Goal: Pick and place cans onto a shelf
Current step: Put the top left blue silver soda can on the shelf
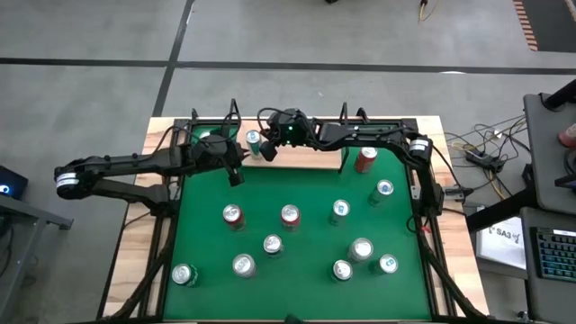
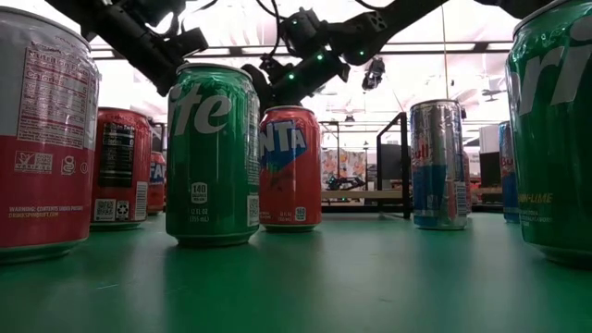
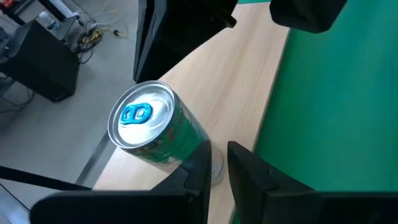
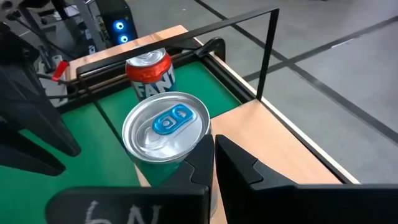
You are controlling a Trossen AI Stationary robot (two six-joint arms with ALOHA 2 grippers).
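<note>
We're up at the far edge of the table [image 1: 297, 306] now, both arms crowding the shelf [image 1: 306, 158]. A green can [image 1: 254, 140] stands upright on the shelf's light wood near its left end, blue tab on top. The right gripper [image 1: 268, 149] is just beside that can, its fingers [image 4: 205, 163] pressed together and holding nothing, the can right against them. The left gripper [image 1: 236, 171] sits close by on the can's other side, its fingers [image 3: 198, 171] nearly together with only a thin gap, empty too. A red can [image 1: 365, 158] stands at the shelf's right end, on the green table top. The remaining cans [image 1: 290, 216] are scattered upright across the green, most of them well apart from the shelf; from table level we see a tall green one [image 2: 212, 153] and a red one [image 2: 289, 166] in front.
</note>
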